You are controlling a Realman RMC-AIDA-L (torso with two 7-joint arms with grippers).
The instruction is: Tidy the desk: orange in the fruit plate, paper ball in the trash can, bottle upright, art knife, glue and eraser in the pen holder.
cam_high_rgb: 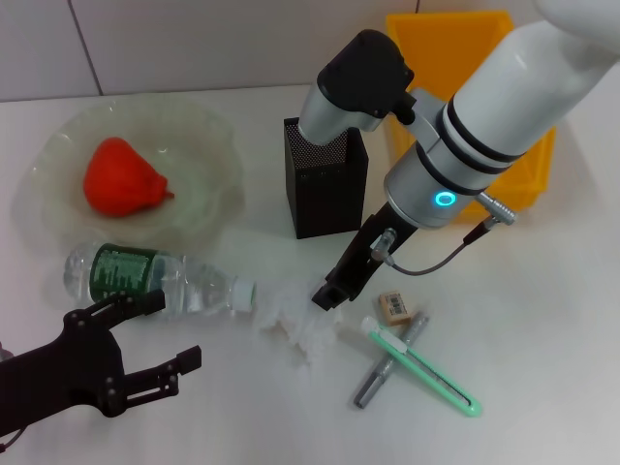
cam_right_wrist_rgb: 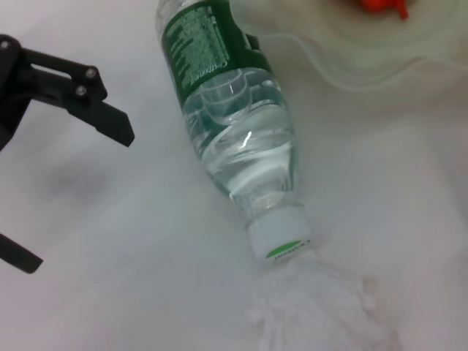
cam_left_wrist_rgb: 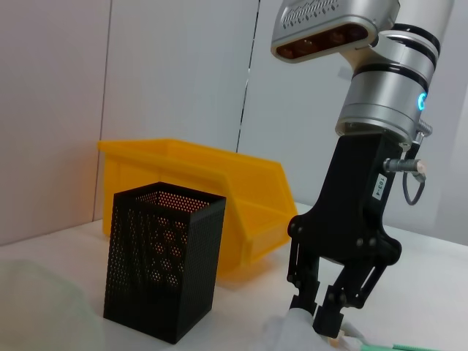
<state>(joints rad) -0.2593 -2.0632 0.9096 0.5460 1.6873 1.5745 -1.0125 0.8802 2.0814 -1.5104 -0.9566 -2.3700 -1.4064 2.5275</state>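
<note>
no legible wording anywhere. white print on the bottle's [cam_right_wrist_rgb: 234,124] green label [cam_right_wrist_rgb: 201,47], too fine to read. small white sticker [cam_left_wrist_rgb: 379,184] with unreadable digits on the right gripper's [cam_left_wrist_rgb: 333,311] black mount. eraser [cam_high_rgb: 393,306] label print unreadable too.

White desk [cam_high_rgb: 542,320] against pale panelled wall [cam_high_rgb: 194,39].

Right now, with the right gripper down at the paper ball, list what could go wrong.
1. The paper ball touches the cap of the bottle, which lies on its side; the right gripper closing or lifting could nudge the bottle and set it rolling.
2. The open left gripper sits close beside the bottle, so a rolling bottle may hit it.
3. The eraser lies near the right gripper and could get knocked.
</note>
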